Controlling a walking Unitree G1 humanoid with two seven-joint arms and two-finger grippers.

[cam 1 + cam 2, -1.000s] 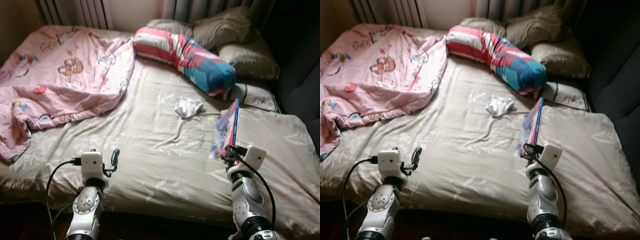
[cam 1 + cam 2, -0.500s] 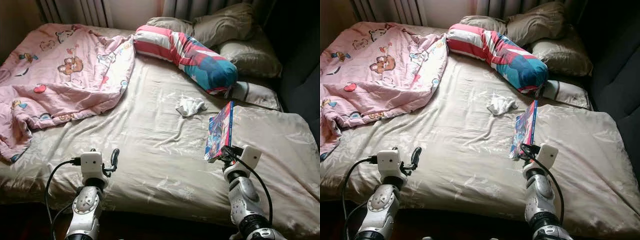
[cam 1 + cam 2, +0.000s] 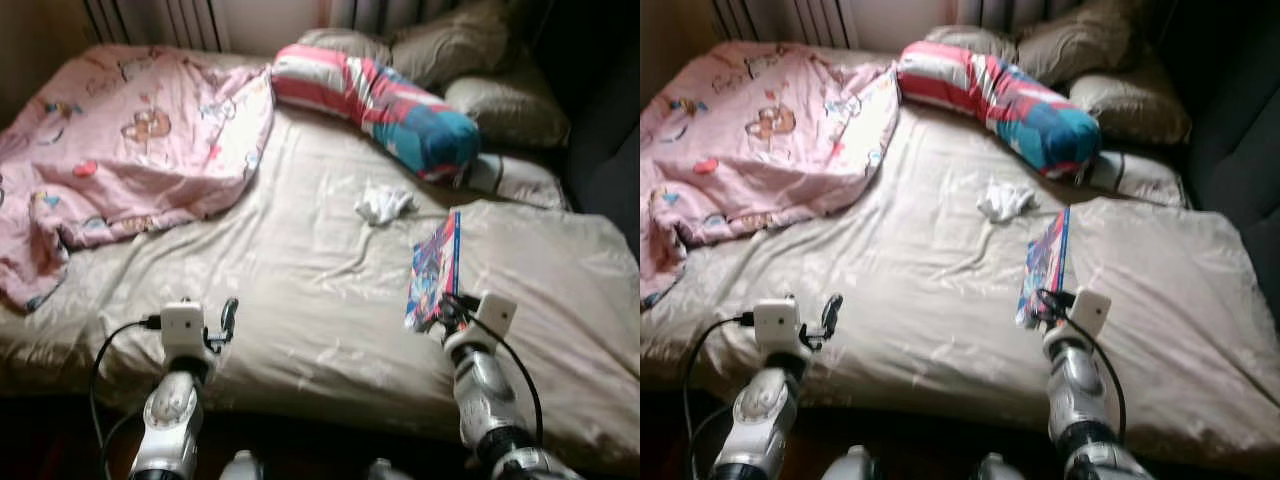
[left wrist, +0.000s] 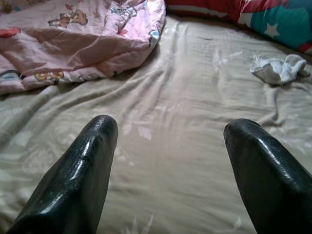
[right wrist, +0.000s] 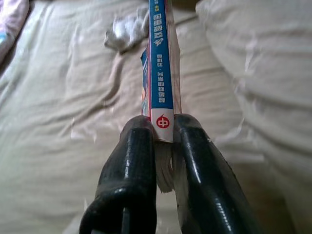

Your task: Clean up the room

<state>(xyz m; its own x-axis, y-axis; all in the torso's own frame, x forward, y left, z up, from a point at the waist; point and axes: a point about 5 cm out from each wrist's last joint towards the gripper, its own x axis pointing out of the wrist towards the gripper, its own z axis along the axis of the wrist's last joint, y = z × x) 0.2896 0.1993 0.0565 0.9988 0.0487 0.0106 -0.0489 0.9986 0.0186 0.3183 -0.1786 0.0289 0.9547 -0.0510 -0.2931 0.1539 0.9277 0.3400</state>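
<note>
Left arm rises from the lower left of the head view, forearm near upright, wrist camera block on top. Left tool (image 3: 229, 318) sits just right of that block, fingers (image 4: 78, 180) spread wide apart, holding nothing. Right arm rises from the lower right, leaning slightly left. Right tool (image 5: 163, 134) is clamped on the lower edge of a book (image 3: 436, 270), held upright above it.

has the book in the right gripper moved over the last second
Yes. The right gripper holds the book upright, and the book has drawn back toward the robot, away from the white cloth; its top edge now sits farther from the striped bolster.
</note>
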